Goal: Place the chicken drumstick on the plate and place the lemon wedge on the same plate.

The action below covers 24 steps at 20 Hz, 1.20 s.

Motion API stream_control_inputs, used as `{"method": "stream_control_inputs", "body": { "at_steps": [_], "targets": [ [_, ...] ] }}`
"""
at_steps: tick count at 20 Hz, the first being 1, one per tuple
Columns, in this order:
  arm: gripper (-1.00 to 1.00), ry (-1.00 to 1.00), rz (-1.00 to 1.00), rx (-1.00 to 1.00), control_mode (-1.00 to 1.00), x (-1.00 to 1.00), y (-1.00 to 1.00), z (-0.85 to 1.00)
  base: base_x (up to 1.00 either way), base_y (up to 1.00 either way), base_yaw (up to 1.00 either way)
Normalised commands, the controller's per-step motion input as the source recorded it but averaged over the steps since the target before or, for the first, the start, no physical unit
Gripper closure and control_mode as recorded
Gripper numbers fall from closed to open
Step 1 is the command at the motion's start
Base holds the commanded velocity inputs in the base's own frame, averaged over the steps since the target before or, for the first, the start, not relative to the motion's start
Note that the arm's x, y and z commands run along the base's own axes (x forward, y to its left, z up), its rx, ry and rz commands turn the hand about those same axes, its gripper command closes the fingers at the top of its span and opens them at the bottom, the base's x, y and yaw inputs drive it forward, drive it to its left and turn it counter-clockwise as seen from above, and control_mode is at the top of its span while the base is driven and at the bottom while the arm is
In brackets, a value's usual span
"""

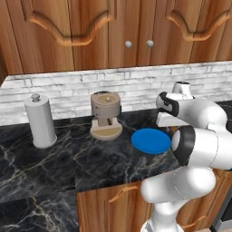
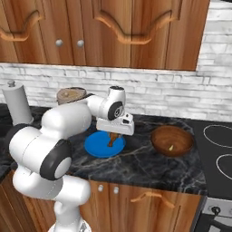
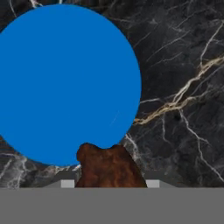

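Note:
My gripper (image 2: pixel 114 132) is shut on the chicken drumstick (image 2: pixel 111 138), an orange-brown piece that hangs down from the fingers just above the plate (image 2: pixel 100 147). In the hand view the drumstick (image 3: pixel 109 165) rises between my fingertips, over the near edge of the round blue plate (image 3: pixel 65 83), which lies flat on the dark marble counter. From the left base view the plate (image 1: pixel 151 141) lies beside my arm. The lemon wedge (image 2: pixel 171 147), a tiny yellow-green sliver, lies inside the wooden bowl (image 2: pixel 172 134) to the right of the plate.
A brown coffee grinder (image 1: pixel 105 115) and a white paper towel holder (image 1: pixel 40 120) stand on the counter left of the plate. A stove top (image 2: pixel 217 152) adjoins the counter on the right. Wooden cabinets hang above the brick backsplash.

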Motion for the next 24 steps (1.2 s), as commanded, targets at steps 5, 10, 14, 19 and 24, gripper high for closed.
{"method": "stream_control_inputs", "body": {
  "at_steps": [5, 10, 14, 19, 24],
  "targets": [
    [1.0, 0.0, 0.0, 0.0, -1.0, 0.06, 0.04, -0.03, 0.28, 0.28, 0.0],
    [1.0, 0.0, 0.0, -0.01, -1.0, 0.19, 0.02, -0.11, 0.0, 0.0, 0.0],
    [1.0, -0.06, 0.0, -0.04, -1.0, 0.22, 0.23, -0.34, 0.0, 0.0, 0.0],
    [1.0, -0.07, 0.0, 0.0, -1.0, 0.28, 0.38, -0.42, 0.0, 0.0, 0.0],
    [1.0, 0.0, 0.0, 0.04, -1.0, 0.14, 0.38, -0.33, 0.0, 0.0, 0.0]
  ]
}}
